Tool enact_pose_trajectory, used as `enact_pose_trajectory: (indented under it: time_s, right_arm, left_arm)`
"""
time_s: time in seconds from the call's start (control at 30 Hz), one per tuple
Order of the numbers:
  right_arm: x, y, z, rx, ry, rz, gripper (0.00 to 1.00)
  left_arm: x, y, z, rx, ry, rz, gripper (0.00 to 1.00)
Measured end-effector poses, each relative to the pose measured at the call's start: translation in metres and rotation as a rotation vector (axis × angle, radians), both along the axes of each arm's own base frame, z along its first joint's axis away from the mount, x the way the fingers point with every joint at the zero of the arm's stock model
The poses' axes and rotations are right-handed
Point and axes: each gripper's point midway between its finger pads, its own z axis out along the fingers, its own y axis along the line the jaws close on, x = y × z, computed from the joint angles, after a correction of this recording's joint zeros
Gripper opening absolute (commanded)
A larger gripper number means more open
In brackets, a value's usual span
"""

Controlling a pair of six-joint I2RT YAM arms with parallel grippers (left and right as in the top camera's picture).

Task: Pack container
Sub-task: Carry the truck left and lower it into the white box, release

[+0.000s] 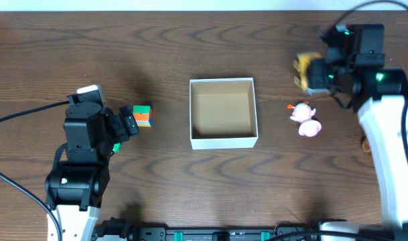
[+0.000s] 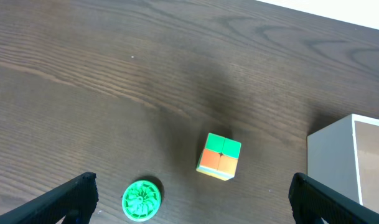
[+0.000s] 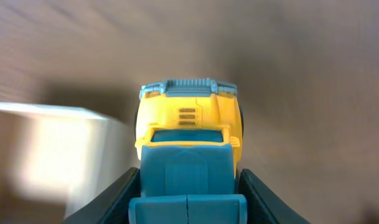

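Observation:
The container [image 1: 223, 140], a square white box with a tan inside, sits at the table's middle; its corner shows in the left wrist view [image 2: 338, 162] and as a blurred pale shape in the right wrist view [image 3: 52, 149]. My right gripper [image 1: 309, 72] is shut on a yellow and blue toy truck [image 3: 188, 149], held above the table to the right of the box. My left gripper [image 1: 128, 124] is open, over a green disc [image 2: 141, 200] and near a small colour cube [image 2: 219, 155], also seen from overhead [image 1: 143, 115].
A pink and white toy [image 1: 304, 118] lies on the table right of the box, below the right gripper. A brown object [image 1: 366, 142] peeks out beside the right arm. The table is dark wood.

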Motion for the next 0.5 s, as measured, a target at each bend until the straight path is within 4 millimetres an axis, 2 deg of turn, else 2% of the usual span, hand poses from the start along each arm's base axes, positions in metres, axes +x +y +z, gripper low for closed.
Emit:
enact_pose_trajectory:
  time_s: [0.03,0.07,0.1,0.2,0.27,0.37,0.5]
  right_arm:
    - [-0.001,0.015,0.015,0.018,-0.046,0.026,0.01]
    - [-0.006,0.041,0.032,0.053,-0.094,0.061,0.01]
    - [-0.010,0.061,0.040,0.082,-0.112,0.087,0.01]
    - [-0.020,0.107,0.038,0.142,-0.094,0.127,0.01]
    - [-0.025,0.132,0.020,0.154,-0.035,0.113,0.01]
    - [-0.031,0.157,-0.021,0.145,0.089,0.072,0.01]
    - [-0.036,0.168,-0.075,0.095,0.241,0.011,0.01]
  left_arm:
    - [0.000,0.000,0.000,0.000,0.000,0.000,0.98]
    - [0.000,0.000,0.000,0.000,0.000,0.000,0.98]
    - [0.000,0.000,0.000,0.000,0.000,0.000,0.98]
    - [0.000,0.000,0.000,0.000,0.000,0.000,0.98]
    - [0.000,0.000,0.000,0.000,0.000,0.000,0.98]
    - [0.000,0.000,0.000,0.000,0.000,0.000,0.98]
    - [0.000,0.000,0.000,0.000,0.000,0.000,0.98]
